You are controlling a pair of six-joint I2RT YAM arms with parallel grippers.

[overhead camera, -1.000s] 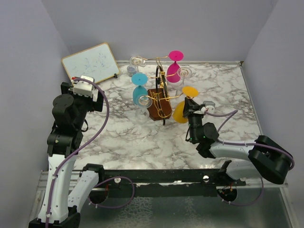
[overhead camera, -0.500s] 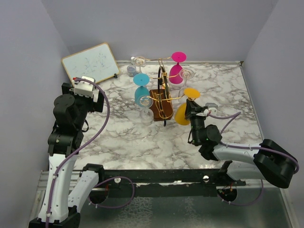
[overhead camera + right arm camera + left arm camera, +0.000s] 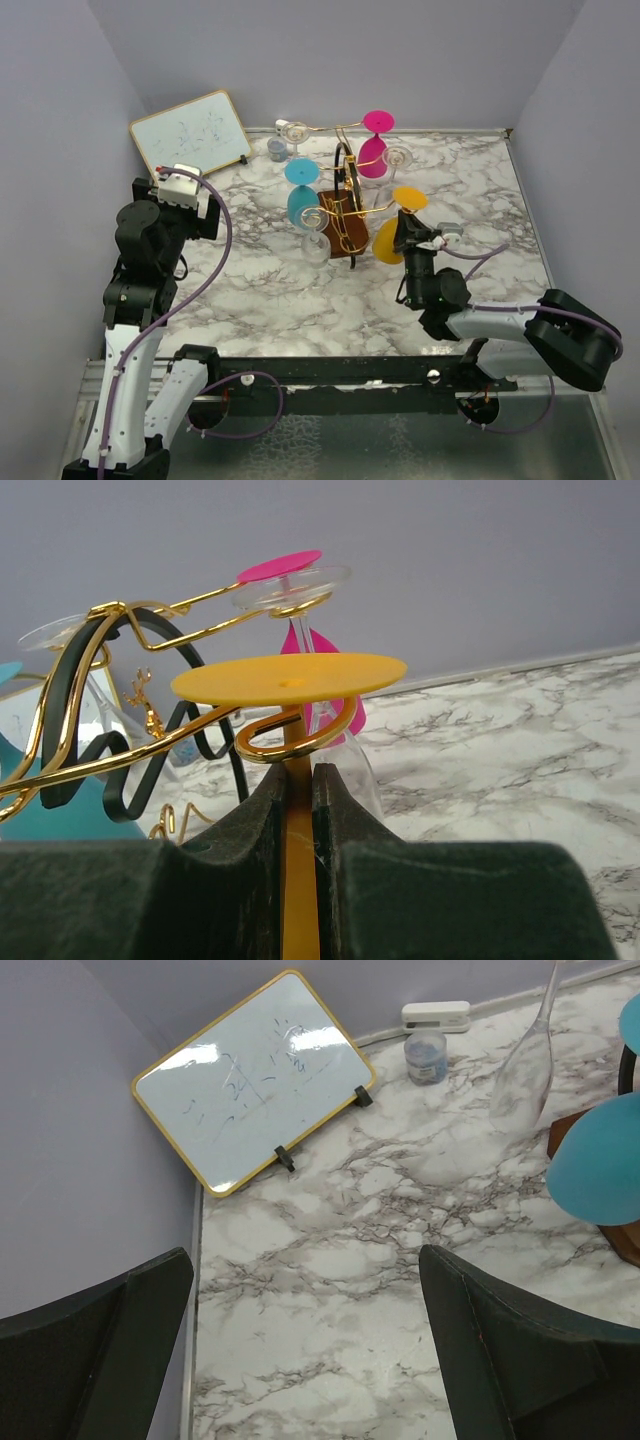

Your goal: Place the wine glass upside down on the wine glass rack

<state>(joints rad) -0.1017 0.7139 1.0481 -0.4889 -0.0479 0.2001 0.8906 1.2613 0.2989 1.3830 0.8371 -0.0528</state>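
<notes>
Two arms at the marbled bench (image 3: 480,200), and the action is all on the right. The right gripper (image 3: 298,780) is pinched tight on the stem of the yellow wine glass (image 3: 290,678), which hangs upside down, foot on top and bowl below. A curled arm end of the gold wine glass rack (image 3: 340,215) hooks round that stem just under the foot; whether the foot rests on the wire I can't tell. The rack stands mid-bench on its dark wooden block. A pink glass (image 3: 375,145) and a teal glass (image 3: 298,190) hang inverted on other arms.

Over on the left, the left gripper (image 3: 305,1280) hovers with jaws spread wide, holding nothing. Beyond it a gold-framed whiteboard (image 3: 255,1080) leans by the wall; its faint pen marks are unreadable. No brand or label shows.
</notes>
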